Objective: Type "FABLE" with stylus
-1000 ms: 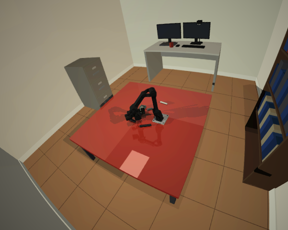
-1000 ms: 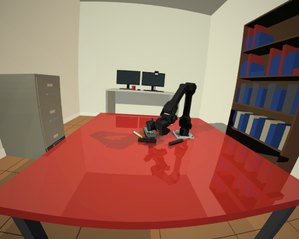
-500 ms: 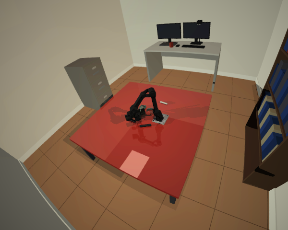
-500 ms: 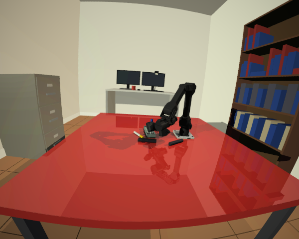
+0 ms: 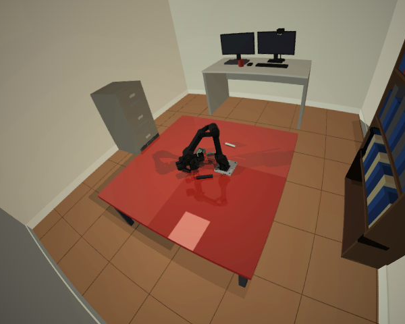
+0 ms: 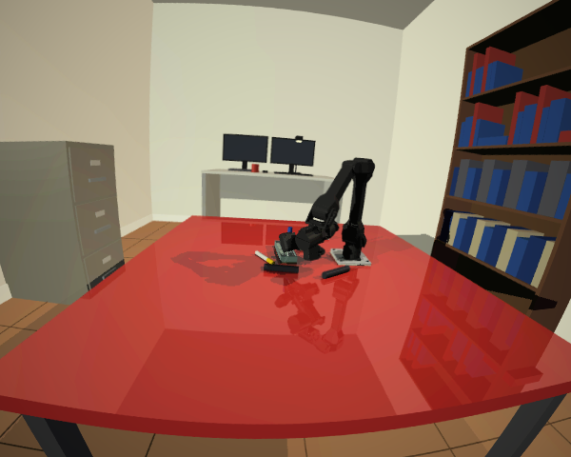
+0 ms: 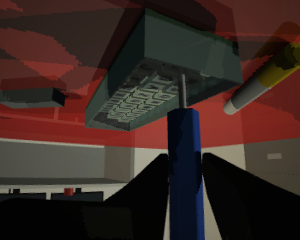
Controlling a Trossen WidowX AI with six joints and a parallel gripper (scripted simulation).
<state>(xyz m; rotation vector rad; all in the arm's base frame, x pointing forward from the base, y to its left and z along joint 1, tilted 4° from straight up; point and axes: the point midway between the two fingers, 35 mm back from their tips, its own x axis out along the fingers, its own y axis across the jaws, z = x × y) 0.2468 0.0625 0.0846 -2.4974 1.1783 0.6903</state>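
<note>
My gripper point(image 7: 184, 161) is shut on the stylus point(image 7: 184, 127) point(image 6: 289, 229). The stylus has a blue hexagonal body and a thin grey metal tip. The small grey-green keyboard point(image 7: 190, 49) point(image 5: 200, 152) lies on the red table in front of the fingers. In the wrist view the tip reaches in over the rim, at the keys near the end closest to the marker. Whether it touches or presses a key cannot be told, and the key letters there are too dark to read. In the exterior view the arm hides part of the keyboard.
A white and yellow marker point(image 7: 275, 71) point(image 6: 264, 256) lies beside the keyboard's end. A black bar point(image 6: 281, 268) lies near it, and another black bar point(image 6: 335, 271) point(image 5: 204, 176) lies nearer the arm's base. A grey block point(image 7: 32, 97) and a white stick point(image 5: 229, 144) lie farther off.
</note>
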